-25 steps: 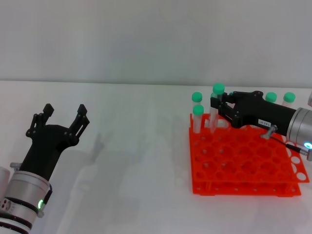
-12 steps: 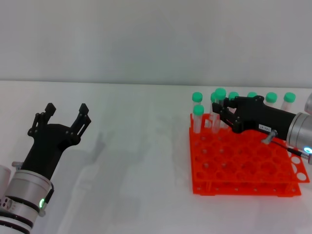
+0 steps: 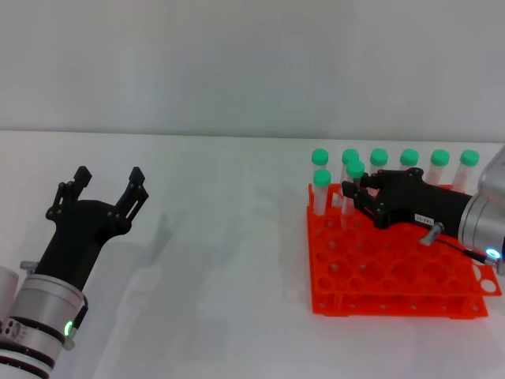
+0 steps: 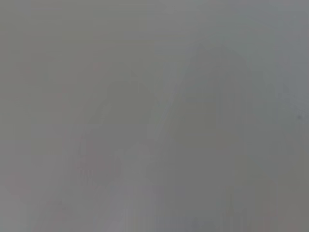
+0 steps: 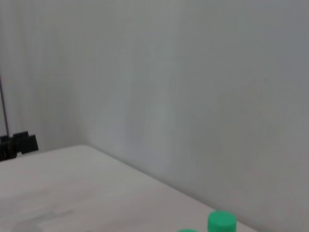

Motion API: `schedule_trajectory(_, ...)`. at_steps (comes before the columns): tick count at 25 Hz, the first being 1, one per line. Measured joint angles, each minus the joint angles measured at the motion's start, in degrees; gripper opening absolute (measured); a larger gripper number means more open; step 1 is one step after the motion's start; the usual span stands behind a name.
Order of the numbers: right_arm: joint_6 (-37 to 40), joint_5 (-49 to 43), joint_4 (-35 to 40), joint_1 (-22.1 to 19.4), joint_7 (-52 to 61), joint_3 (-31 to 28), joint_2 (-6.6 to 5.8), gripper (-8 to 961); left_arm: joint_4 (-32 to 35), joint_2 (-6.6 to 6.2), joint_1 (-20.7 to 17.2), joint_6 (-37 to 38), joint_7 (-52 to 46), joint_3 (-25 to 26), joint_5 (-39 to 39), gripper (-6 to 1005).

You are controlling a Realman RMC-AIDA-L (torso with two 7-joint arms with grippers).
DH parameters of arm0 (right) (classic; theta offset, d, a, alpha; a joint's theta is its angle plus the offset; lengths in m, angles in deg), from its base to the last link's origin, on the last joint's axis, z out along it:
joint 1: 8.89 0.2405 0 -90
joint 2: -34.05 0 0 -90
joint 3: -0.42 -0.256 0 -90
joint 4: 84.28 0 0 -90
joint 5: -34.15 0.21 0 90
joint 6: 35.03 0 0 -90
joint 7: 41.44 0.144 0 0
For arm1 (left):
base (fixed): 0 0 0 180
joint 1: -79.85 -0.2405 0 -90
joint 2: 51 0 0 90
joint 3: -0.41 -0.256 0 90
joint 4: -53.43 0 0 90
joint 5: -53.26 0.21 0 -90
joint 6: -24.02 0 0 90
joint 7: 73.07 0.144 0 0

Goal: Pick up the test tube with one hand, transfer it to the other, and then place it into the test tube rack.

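Note:
The test tube (image 3: 355, 168), clear with a green cap, stands upright with its lower end in a hole of the orange-red rack (image 3: 394, 268), second row from the back, near the rack's left side. My right gripper (image 3: 357, 192), black and boxy with a small white label, is shut on the tube just below the cap. My left gripper (image 3: 106, 188) is open and empty, held over the table at the left. A green cap (image 5: 222, 222) shows at the edge of the right wrist view. The left wrist view shows only a grey surface.
Several other green-capped tubes stand in the rack: a back row (image 3: 409, 157) and one (image 3: 321, 178) at the left of the second row, next to the held tube. The white table (image 3: 229, 260) lies between the arms. A grey wall stands behind.
My right gripper has moved down and slightly toward me with the tube, lowering it into the rack. The back row caps now show behind it. The left arm has not moved.

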Motion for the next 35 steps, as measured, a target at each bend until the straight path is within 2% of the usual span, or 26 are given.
schedule_trajectory(9,-0.9,0.1,0.6,0.0,0.5,0.6,0.00,224,0.0,0.00,0.0,0.0,0.0,0.2,0.0,882)
schedule_trajectory(14,0.0,1.2,1.4,-1.0,0.6,0.3,-0.31,402,0.0,-0.03,-0.2,0.0,0.0,0.3,0.0,881)
schedule_trajectory(19,4.6,2.2,7.5,-7.2,2.0,-2.6,-0.88,589,-0.2,-0.07,-0.2,0.1,0.0,1.2,0.0,882)
schedule_trajectory(22,8.5,2.2,10.4,-11.4,2.6,-8.0,-1.10,717,-0.5,-0.08,-0.1,0.2,0.0,1.8,-0.1,883)
schedule_trajectory(25,10.3,2.2,10.3,-13.8,-0.3,-16.5,-0.61,854,-0.8,-0.14,0.4,0.3,0.0,2.1,-0.1,883)
schedule_trajectory(30,9.3,4.1,4.4,-13.7,-18.0,-30.2,-0.18,870,-2.1,-0.05,1.4,0.5,0.0,3.7,-0.1,884)
schedule_trajectory(32,9.0,8.1,-0.1,-12.5,-25.2,-33.9,-0.17,876,-2.1,-0.02,1.6,0.5,0.0,4.1,-0.1,884)
schedule_trajectory(35,8.8,20.8,-9.9,-9.4,-40.4,-38.7,-0.17,879,-2.0,0.05,1.8,0.6,0.1,5.1,-0.1,885)
